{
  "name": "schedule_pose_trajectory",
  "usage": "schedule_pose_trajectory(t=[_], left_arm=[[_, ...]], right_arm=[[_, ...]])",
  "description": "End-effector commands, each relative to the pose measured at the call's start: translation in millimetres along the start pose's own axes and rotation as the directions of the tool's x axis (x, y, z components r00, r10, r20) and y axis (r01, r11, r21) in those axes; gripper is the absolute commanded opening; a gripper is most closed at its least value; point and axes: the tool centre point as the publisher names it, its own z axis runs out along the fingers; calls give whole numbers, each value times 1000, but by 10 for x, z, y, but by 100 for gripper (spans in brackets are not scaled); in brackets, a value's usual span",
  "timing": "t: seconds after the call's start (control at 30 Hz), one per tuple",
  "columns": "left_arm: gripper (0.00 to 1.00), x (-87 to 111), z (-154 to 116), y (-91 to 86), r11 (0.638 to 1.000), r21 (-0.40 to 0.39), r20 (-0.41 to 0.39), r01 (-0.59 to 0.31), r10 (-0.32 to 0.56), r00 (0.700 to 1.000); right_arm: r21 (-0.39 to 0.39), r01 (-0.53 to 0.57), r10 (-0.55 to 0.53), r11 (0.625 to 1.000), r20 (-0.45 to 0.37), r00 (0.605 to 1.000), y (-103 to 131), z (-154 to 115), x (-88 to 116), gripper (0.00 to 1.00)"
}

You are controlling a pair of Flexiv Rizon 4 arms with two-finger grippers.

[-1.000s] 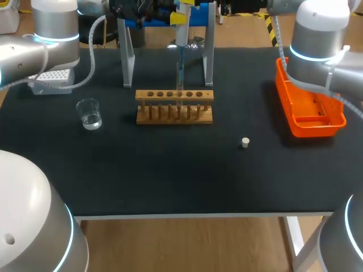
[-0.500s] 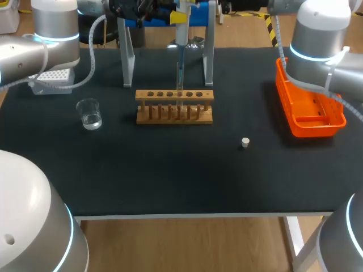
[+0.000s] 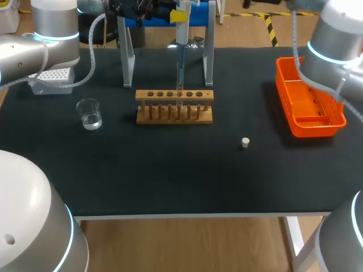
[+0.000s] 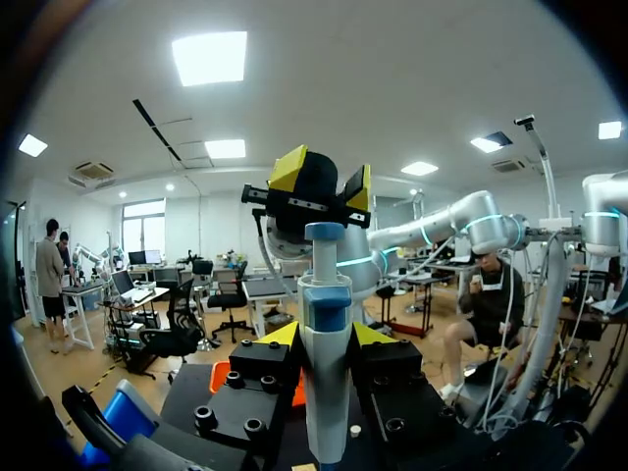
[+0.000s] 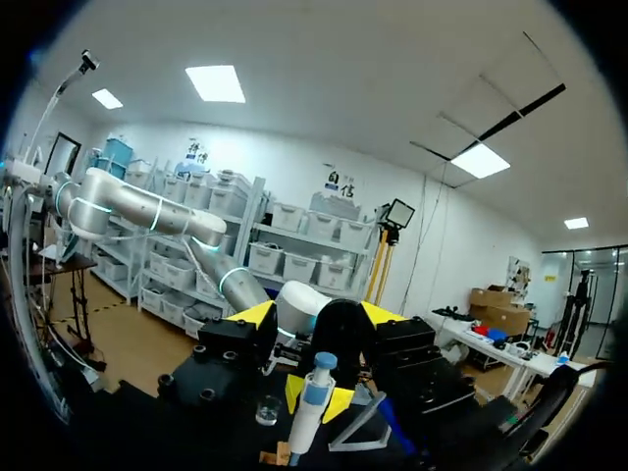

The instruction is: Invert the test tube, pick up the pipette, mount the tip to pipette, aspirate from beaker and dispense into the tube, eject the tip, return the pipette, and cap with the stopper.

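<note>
My left gripper (image 3: pixel 179 16) is above the back of the table, shut on the white and blue pipette (image 3: pixel 180 42), which hangs upright. Its tip reaches down to a hole of the wooden tube rack (image 3: pixel 174 106); the tube there is hard to make out. In the left wrist view the pipette (image 4: pixel 323 383) stands between my left gripper's (image 4: pixel 324 339) fingers. My right gripper (image 4: pixel 316 188) hovers well to the right of the pipette, its yellow tips apart. In its own view the right gripper (image 5: pixel 320 316) is open and holds nothing. The beaker (image 3: pixel 89 114) stands left of the rack, the white stopper (image 3: pixel 245 142) front right.
A metal stand (image 3: pixel 127 54) stands behind the rack. The tip box (image 3: pixel 52 80) sits at the far left, under my left arm. An orange bin (image 3: pixel 309 107) lies at the right edge, below my right arm (image 3: pixel 337 42).
My right arm has swung to the right and back, uncovering the orange bin's far corner. The left arm, pipette and table objects have not moved.
</note>
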Motion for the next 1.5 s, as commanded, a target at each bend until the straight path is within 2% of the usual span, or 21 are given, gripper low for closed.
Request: schedule_pose_trajectory(t=[0.03,0.23,0.5,0.67,0.8,0.9,1.1,1.2,1.5], left_arm=[[0,-18,-16,-4,1000,-1,-7,1,-1,1000],[0,-18,-16,-4,1000,-1,-7,1,-1,1000],[0,-18,-16,-4,1000,-1,-7,1,-1,1000],[0,-18,-16,-4,1000,-1,-7,1,-1,1000],[0,-18,-16,-4,1000,-1,-7,1,-1,1000],[0,-18,-16,-4,1000,-1,-7,1,-1,1000],[0,-18,-16,-4,1000,-1,-7,1,-1,1000],[0,-18,-16,-4,1000,-1,-7,1,-1,1000],[0,-18,-16,-4,1000,-1,-7,1,-1,1000]], right_arm=[[5,12,-12,1000,35,999,-89,-379,130,100],[62,-15,11,998,63,998,-442,-616,132,100],[97,-49,44,994,52,998,-995,-707,187,100],[143,-87,81,986,50,995,-1537,-650,175,100],[150,-126,120,981,47,992,-1890,-544,172,100],[193,-113,110,975,24,994,-2103,-434,204,100],[213,-103,109,972,-16,994,-2378,-249,250,100],[247,-97,110,964,-39,993,-2508,-174,274,100],[311,-109,135,944,-64,989,-2715,-19,344,100]])
